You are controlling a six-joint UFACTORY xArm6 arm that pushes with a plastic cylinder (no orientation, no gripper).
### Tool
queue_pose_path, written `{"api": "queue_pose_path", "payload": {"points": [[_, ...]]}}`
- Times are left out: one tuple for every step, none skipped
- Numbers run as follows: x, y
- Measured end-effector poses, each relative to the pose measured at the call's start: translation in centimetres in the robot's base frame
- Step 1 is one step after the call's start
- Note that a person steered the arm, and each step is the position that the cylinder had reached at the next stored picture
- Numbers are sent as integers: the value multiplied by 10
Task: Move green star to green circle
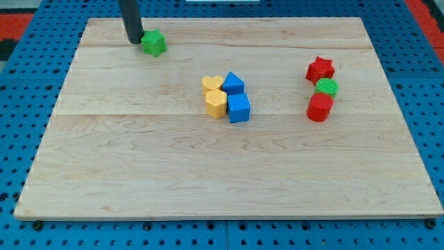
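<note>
Green star (154, 44) sits far left on the board (139, 173), my tip (135, 41) touching or just beside its left side. No claw on this rig, just a bare rod, nothing gripped. Step in hand, by my read: start of the push. Green circle (327, 87) is well apart at right, wedged between red star (320, 69) and red cylinder (320, 107). Next move needs a long rightward push, slightly nearer, passing far of the centre cluster. Count: 2 green, 2 red, 2 yellow (214, 94), 2 blue (236, 97).

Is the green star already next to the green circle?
No, the green star sits at the view's top left by my tip, far from the green circle.
</note>
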State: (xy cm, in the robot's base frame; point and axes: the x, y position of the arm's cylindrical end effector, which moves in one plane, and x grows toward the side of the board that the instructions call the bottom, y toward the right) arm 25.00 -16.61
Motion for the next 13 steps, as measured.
{"api": "queue_pose_path", "payload": {"points": [[-7, 5], [-7, 5], [8, 3], [18, 3], [18, 9], [12, 24], [11, 38], [9, 68], [1, 113], [-16, 155], [-17, 155], [-10, 155], [8, 159]]}}
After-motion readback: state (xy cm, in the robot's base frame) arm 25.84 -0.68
